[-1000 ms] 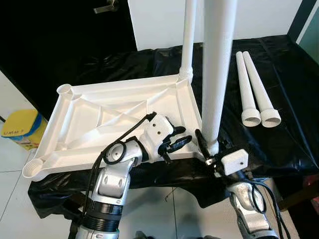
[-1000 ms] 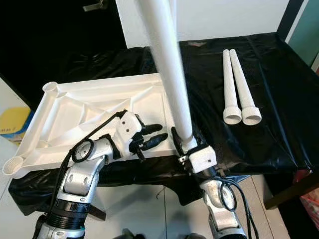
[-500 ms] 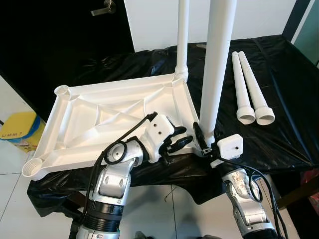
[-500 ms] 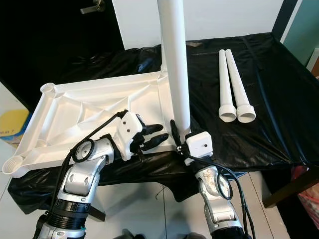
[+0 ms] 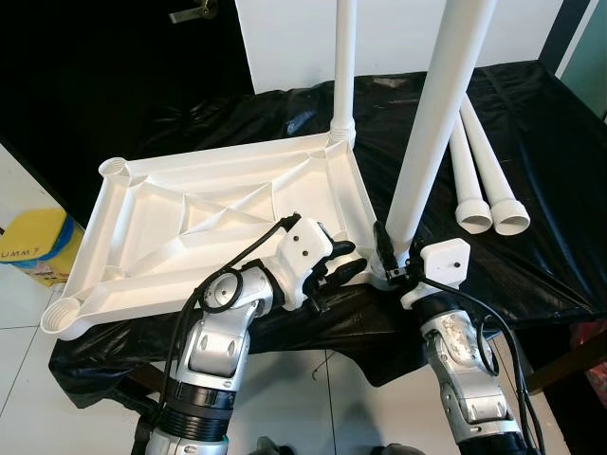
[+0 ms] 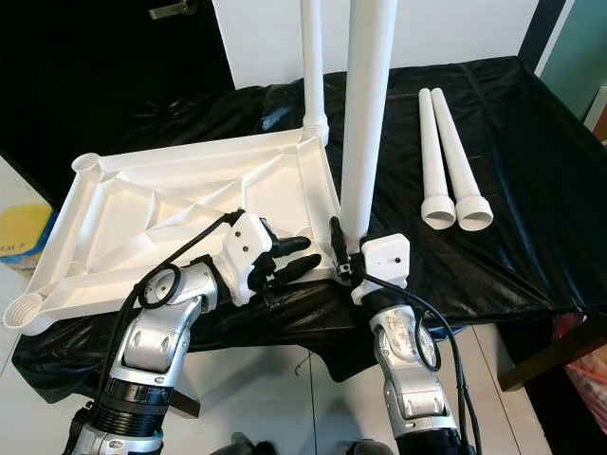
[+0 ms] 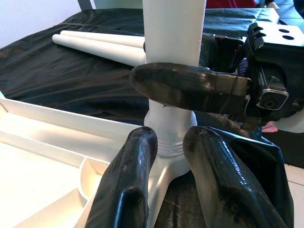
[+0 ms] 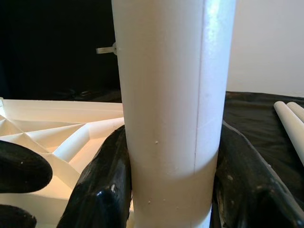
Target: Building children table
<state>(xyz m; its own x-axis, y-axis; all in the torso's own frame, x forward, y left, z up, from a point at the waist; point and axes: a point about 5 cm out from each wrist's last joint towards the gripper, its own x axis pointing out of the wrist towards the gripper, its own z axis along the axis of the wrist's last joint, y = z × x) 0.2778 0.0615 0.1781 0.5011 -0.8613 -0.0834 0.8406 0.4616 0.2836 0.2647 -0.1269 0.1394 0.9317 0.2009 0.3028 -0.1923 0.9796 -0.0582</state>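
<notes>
Right claw [image 5: 394,258]: clamped on the foot of a tall white plastic table leg [image 5: 432,142], which stands in the near right corner socket of the upturned white ribbed plastic tabletop [image 5: 190,227] and leans slightly to the right.
Left claw [image 5: 340,268]: just left of the right claw, its black fingers resting at the tabletop's near edge beside that corner; spread a little, gripping nothing that can be seen.
Head views: a second white leg [image 6: 313,66] stands upright in the far right corner, beyond both claws; two loose white legs [image 6: 446,152] lie side by side on the black-draped worktop [image 6: 531,190], well to the right of the right claw. A yellow tub [image 5: 43,245] sits on the floor far left.
Left wrist view: two black fingers [image 7: 128,185] frame the leg's threaded foot [image 7: 170,130] seated in the corner socket, with the right claw's finger across it.
Right wrist view: two black fingers [image 8: 102,185] press either side of the white leg [image 8: 171,104].
</notes>
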